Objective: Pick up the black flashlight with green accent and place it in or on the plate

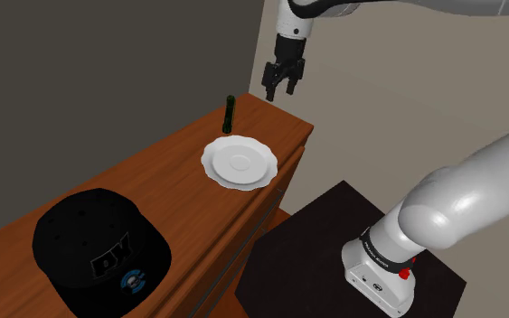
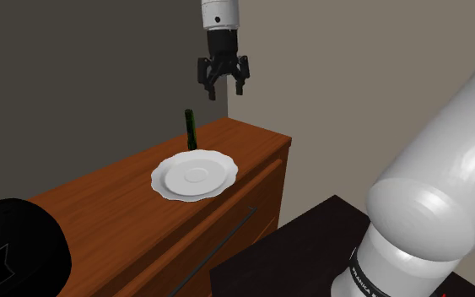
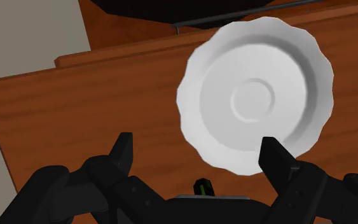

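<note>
The gripper [image 1: 282, 83] hangs high over the far end of the bench [image 1: 144, 185]. It is spread wide, with nothing between its fingers [image 3: 124, 151]. The flashlight [image 1: 229, 115] stands on end on the wood near the back wall, just beside the far rim of the plate [image 1: 240, 163]. I can't tell whether it touches that rim.

The pick-up turns on one relation: from the gripper, the flashlight lies below and off to the shoulder view's left, well apart, with its long axis vertical. To my eye the gripper would have to slide across as well as drop so that its fingers come down on either side of the barrel. The flashlight is slim and standing on end, so an off-centre touch could well knock it over, perhaps onto the plate's edge.

Some of it is hard to make out. In the wrist view the flashlight's top end, with a green mark, peeks out close by the palm, in line between the fingers. The barrel runs away beneath it, and the gripper's own body cuts part of it off. From the two outside views the flashlight reads as a dark stick, its green faint. A black cap [image 1: 100, 250] sits at the bench's near end, well apart from all this. It is cut off at the second exterior view's lower left.
</note>
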